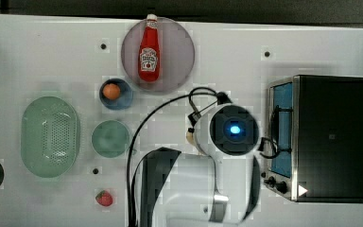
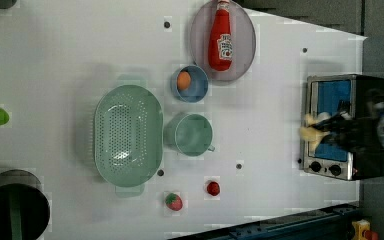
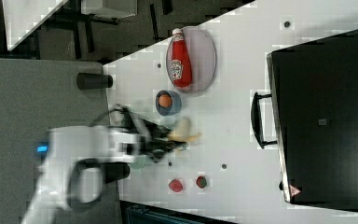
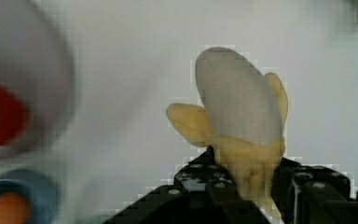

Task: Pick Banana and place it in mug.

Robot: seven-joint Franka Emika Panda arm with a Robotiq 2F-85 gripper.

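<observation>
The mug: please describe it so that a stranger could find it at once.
In the left view, start from the large pale green perforated colander. The pale green round mug stands beside it on the left view's right. Unlike the small blue bowl nearby, it is empty and has a handle.

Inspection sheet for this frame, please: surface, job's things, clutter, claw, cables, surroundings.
Surface: white table, studded with dark holes.
Job's things: banana, half peeled, gripped at its lower end; green mug upright, nothing seen inside.
Clutter: ketchup bottle lying on grey plate; orange ball in blue bowl; green colander; toaster oven; strawberry.
Claw: claw shut on banana.
Cables: black cable looping along the arm.
Surroundings: dark floor.
</observation>
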